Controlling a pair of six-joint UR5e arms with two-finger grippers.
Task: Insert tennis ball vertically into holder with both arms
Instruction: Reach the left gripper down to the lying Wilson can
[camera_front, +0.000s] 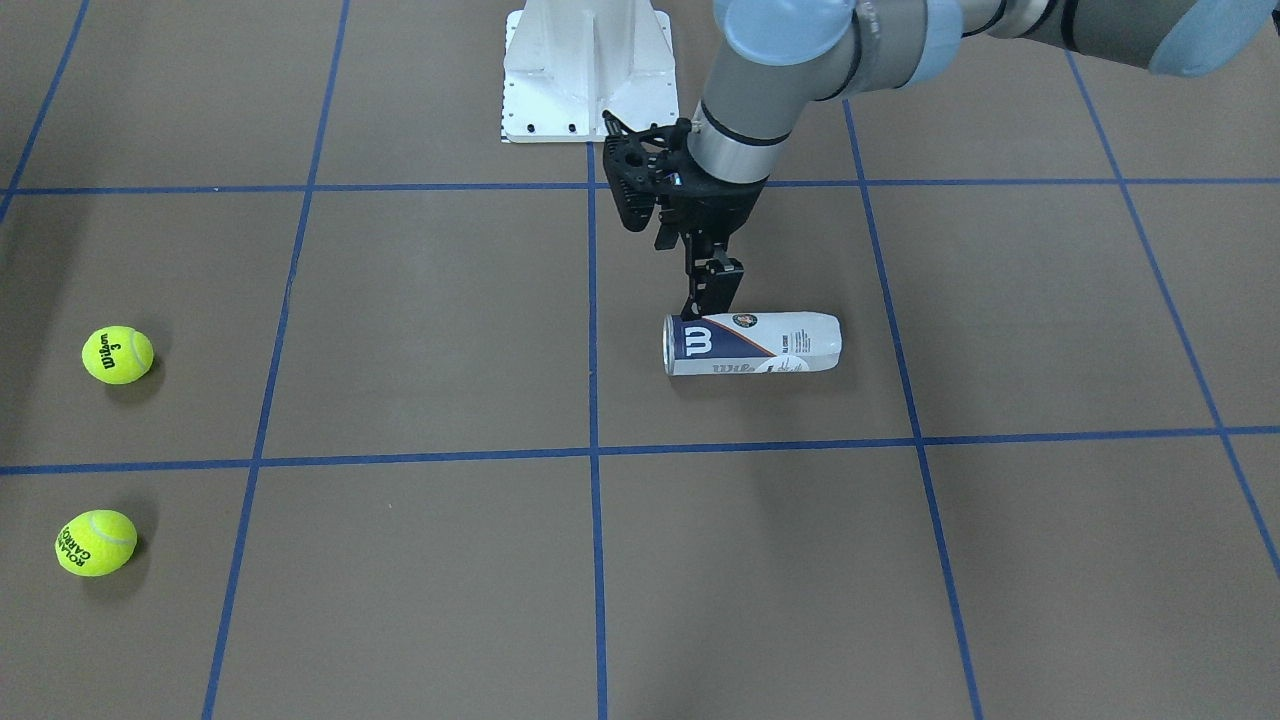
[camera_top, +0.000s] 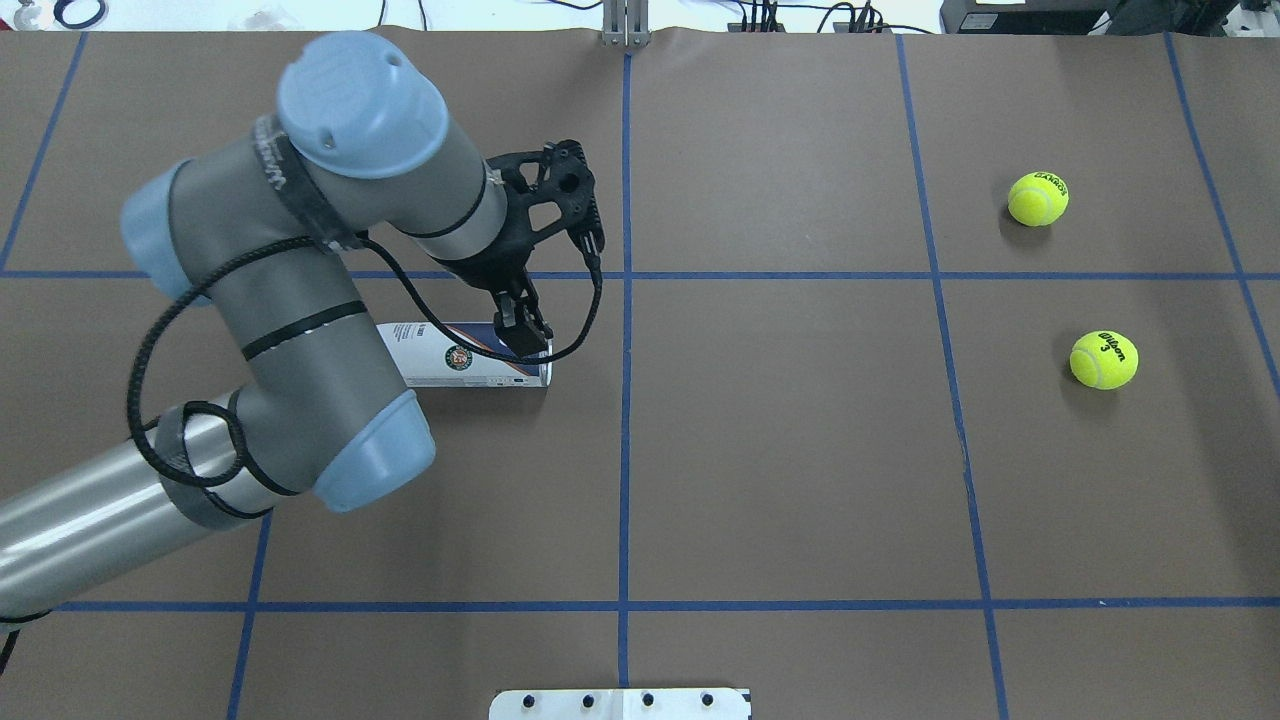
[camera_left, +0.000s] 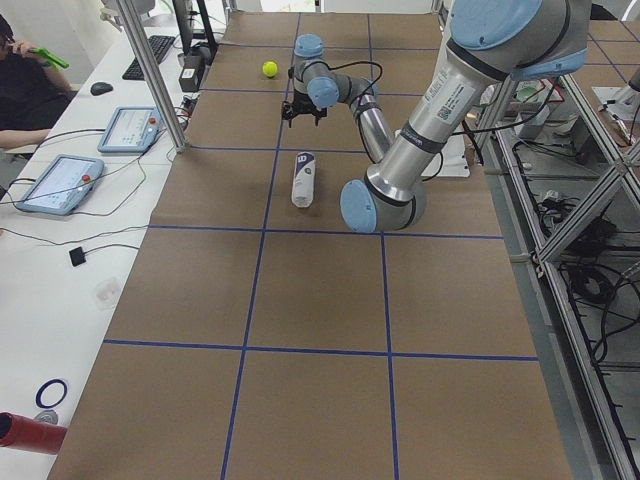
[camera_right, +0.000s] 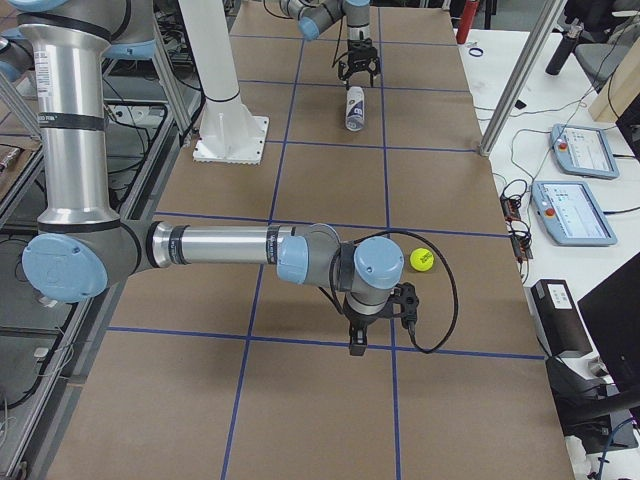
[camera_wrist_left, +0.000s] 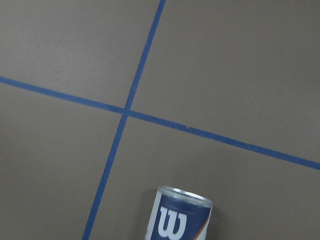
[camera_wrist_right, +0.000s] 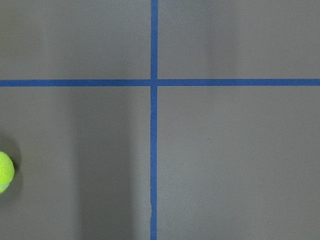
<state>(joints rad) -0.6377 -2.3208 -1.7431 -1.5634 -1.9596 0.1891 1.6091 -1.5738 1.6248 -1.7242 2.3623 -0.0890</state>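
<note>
Overhead exterior shows the brown paper-covered table, ruled into squares by blue tape, with the grey-and-silver jointed left arm bent across its left half. Exterior right has the matching right arm stretched low over the table near that camera. Its black two-finger right gripper points down close to one ball, and whether its fingers are parted cannot be told from there.

A white metal pedestal base stands at the robot's edge of the table. The holder, a cylindrical tennis-ball can with a white label, navy band, white W and metal rim, lies on its side in the square just to the robot's left of the centre line (rim end toward that line). The black left gripper hangs well above that rim end, fingers spread apart around nothing; it is not touching the can.

Two yellow-green felt tennis balls rest on the robot's right side, well apart from the holder: the Wilson ball and the Roland Garros ball.
</note>
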